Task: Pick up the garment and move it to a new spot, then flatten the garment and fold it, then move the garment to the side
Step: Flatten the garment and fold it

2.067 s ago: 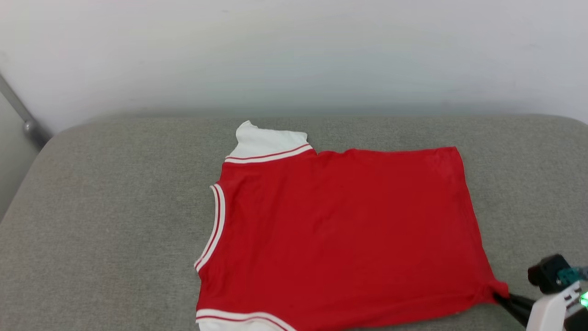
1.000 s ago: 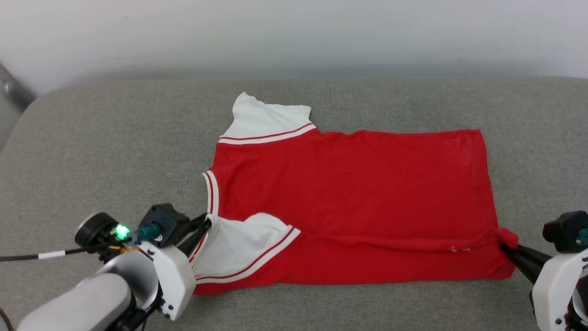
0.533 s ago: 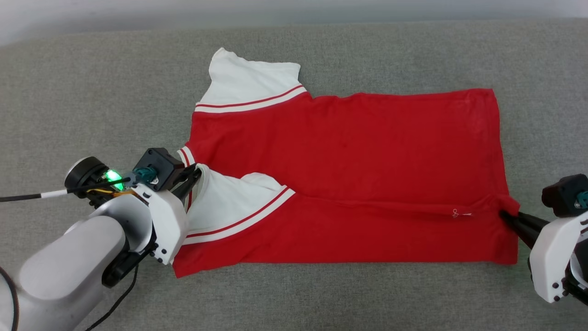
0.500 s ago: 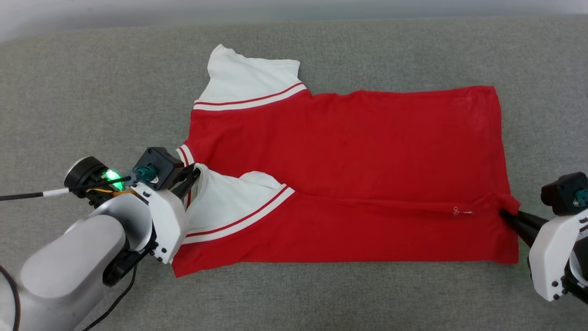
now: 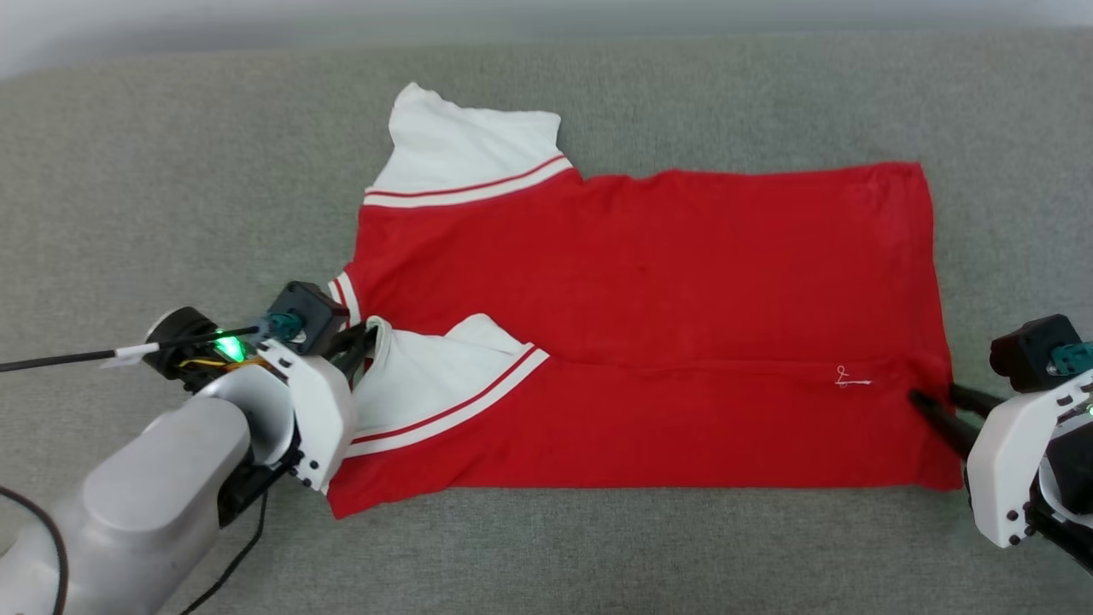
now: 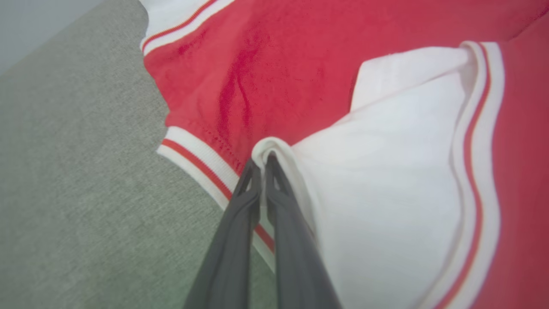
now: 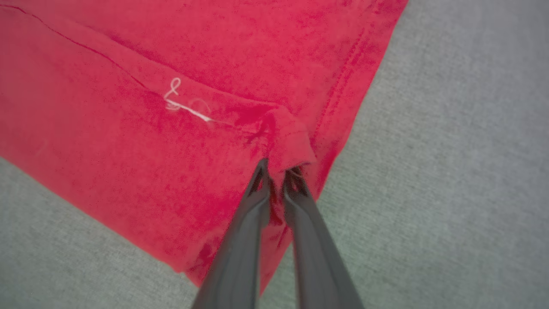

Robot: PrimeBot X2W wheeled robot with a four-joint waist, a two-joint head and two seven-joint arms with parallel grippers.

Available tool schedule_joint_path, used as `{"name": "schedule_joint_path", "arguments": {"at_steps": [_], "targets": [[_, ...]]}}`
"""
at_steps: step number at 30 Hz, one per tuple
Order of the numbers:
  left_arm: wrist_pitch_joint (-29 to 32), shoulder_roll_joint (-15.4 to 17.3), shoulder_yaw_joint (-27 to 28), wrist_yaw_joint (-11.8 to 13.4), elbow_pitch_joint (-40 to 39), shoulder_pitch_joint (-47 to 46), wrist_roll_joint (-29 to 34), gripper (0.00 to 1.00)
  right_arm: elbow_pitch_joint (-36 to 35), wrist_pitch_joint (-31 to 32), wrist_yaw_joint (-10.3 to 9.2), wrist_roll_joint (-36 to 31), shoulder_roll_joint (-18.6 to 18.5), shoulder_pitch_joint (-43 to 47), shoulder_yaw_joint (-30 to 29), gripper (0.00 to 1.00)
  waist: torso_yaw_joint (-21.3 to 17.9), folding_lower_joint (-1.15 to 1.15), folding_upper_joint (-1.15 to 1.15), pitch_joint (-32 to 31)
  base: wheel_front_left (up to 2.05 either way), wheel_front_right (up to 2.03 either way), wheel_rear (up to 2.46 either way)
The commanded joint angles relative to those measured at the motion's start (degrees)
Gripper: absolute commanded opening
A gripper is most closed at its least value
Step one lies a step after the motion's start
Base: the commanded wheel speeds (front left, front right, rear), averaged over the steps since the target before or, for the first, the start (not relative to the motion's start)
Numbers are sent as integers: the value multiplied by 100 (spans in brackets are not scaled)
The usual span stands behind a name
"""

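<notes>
The garment point(image 5: 649, 325), a red jersey T-shirt, lies spread on the grey cushion with its near long edge folded over onto the body. One white sleeve point(image 5: 465, 145) sticks out at the far left. The other white sleeve point(image 5: 427, 384) lies folded onto the red cloth. My left gripper point(image 5: 365, 340) is shut on that sleeve's edge, and the left wrist view shows the same pinch point(image 6: 262, 159). My right gripper point(image 5: 935, 400) sits at the right hem corner with its fingers slightly parted. In the right wrist view, the bunched red corner point(image 7: 289, 143) rests just at that gripper's tips point(image 7: 276, 168).
The grey cushion point(image 5: 171, 171) reaches well beyond the shirt on all sides. A pale wall point(image 5: 85, 26) runs along its far edge. A black cable point(image 5: 60, 363) trails left from my left wrist. A loose white thread point(image 5: 850, 378) lies on the fold near the right hem.
My right gripper's fingers have parted and the bunched hem corner has slackened onto the cushion. My left gripper has shifted slightly nearer, still pinching the sleeve. The head camera tilted down earlier.
</notes>
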Motion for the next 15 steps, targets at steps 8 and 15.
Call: {"name": "schedule_joint_path", "arguments": {"at_steps": [8,15], "targets": [[-46,162,117,131,-122,-210,35,100,-80,-316,-6,66,-66,418,-215,100,137,-1,0,-749,0,0,0],[1060,410,58,2,-712,-508,-320,100,-176,-336,-6,28,-9,744,-415,100,214,-1,0,-1073,0,0,0]]}}
